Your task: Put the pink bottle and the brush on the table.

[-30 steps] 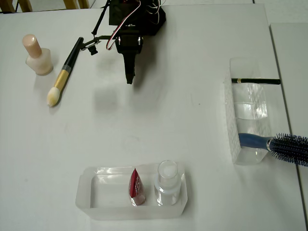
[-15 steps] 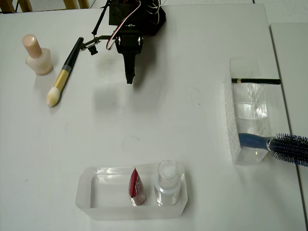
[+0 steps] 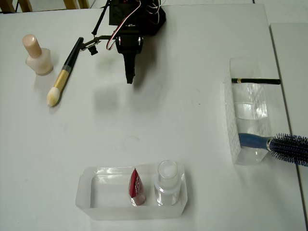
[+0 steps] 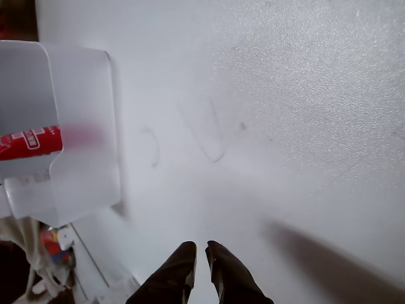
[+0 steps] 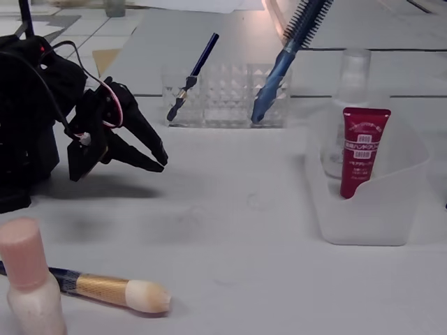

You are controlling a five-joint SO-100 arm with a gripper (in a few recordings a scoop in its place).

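Surface: white tabletop (image 3: 192,130), plain and flat; you have both task items lying on it already, so by my reading the job looks done or nearly so.

Arm: your black SO-100 sits at the top of the overhead view, pulled in over bare surface, close beside the makeup brush's handle end.

Fingers: the gripper (image 3: 129,77) points down-picture with its two tips close together, only a thin gap between them in the wrist view (image 4: 200,252), and nothing held.

Front tray: a frosted plastic tray (image 3: 96,204) holds the red tube (image 3: 136,186) and the clear bottle (image 3: 167,182) standing side by side; these are not yours to move.

Side organiser: a clear faceted organiser (image 3: 250,113) at the right props the blue hairbrush (image 3: 281,144) and the thin dark pencil (image 3: 255,81) leaning over its rim.

Brush: the makeup brush (image 3: 64,72) lies flat at upper left, bristle tip toward the tray side, handle end near the arm's base.

Pink bottle: the pink bottle (image 3: 36,55) stands upright just beside the brush, apart from it.

Writing: the red tube carries white print and a barcode-like patch in the fixed view (image 5: 363,150), too small for you to read.
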